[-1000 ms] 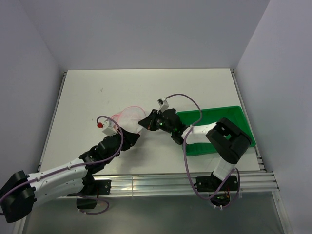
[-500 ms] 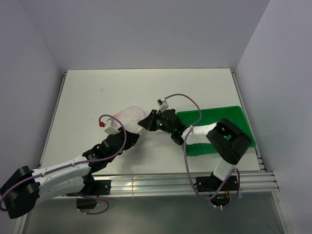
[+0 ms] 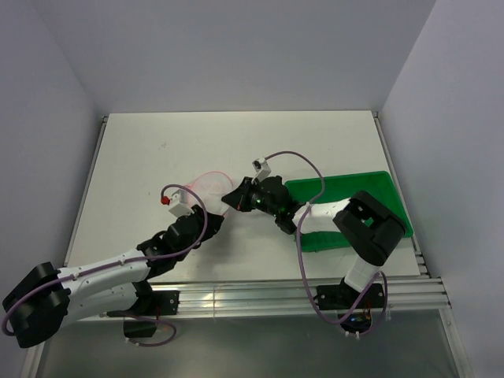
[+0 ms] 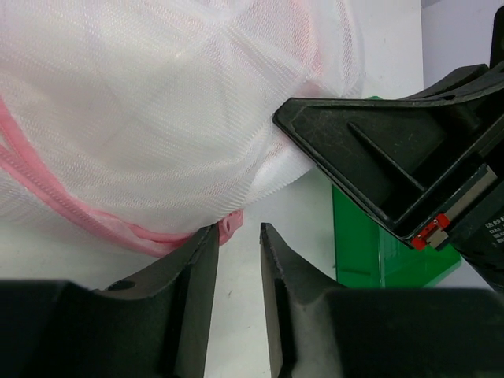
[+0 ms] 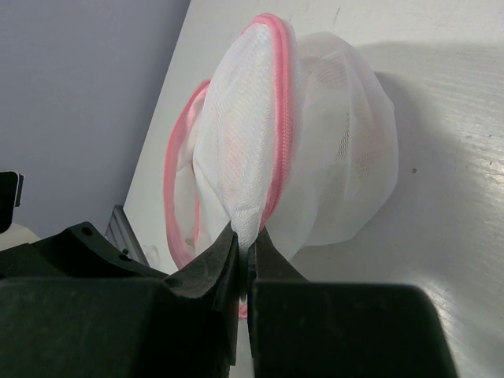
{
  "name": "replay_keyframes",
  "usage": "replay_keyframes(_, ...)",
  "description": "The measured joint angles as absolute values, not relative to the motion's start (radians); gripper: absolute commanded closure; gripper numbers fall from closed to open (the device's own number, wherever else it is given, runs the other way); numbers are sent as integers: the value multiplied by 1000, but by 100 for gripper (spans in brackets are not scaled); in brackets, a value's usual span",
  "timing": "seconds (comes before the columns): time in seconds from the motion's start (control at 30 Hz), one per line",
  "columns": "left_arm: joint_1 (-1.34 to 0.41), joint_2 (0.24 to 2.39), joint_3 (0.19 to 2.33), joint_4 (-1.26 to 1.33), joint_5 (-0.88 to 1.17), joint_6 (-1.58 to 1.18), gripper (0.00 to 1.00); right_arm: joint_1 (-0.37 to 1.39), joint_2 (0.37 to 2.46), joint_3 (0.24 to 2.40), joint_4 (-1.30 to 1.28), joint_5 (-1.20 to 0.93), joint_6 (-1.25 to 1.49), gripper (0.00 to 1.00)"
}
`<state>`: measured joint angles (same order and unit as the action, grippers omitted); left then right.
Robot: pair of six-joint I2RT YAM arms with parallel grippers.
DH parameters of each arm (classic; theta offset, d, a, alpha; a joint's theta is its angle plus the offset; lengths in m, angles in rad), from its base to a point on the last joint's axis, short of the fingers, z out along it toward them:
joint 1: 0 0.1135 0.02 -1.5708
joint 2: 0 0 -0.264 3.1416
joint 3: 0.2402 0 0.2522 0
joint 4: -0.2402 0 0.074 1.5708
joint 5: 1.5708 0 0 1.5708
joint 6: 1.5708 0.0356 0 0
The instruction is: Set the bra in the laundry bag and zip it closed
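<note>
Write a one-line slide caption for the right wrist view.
Right gripper shut on a fold of white mesh of the laundry bag, beside its pink zip, over the white table.

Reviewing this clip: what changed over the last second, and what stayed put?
The left arm crept forward and to the right, bringing the left gripper closer to the laundry bag. Its jaws stand slightly apart at the pink zip trim, gripping nothing. The right gripper stays shut on the bag's mesh. The bag and green tray have not visibly moved.
</note>
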<state>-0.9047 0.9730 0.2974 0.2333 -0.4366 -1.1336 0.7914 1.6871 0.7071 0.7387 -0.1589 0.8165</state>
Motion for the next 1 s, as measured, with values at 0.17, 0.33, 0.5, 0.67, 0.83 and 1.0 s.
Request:
replay_keyframes(0.17,-905,987,298,245,-451,-1119,74,794,1687,707,739,-159,817,100)
replay_keyframes(0.33,-905,1000,298,253,-462,-1118,83,794,1687,707,739,-158,816,100)
replay_keyframes(0.5,-905,1000,298,270,-469,-1118,100,796,1687,707,739,-157,815,100)
replay_keyframes(0.67,-905,991,296,270,-473,-1114,100,798,1687,707,739,-152,807,100)
replay_keyframes(0.83,-905,936,264,272,-479,-1111,100,798,1687,731,705,-159,793,100)
replay_keyframes(1.0,-905,875,246,273,-491,-1109,100,790,1687,802,617,-176,776,50)
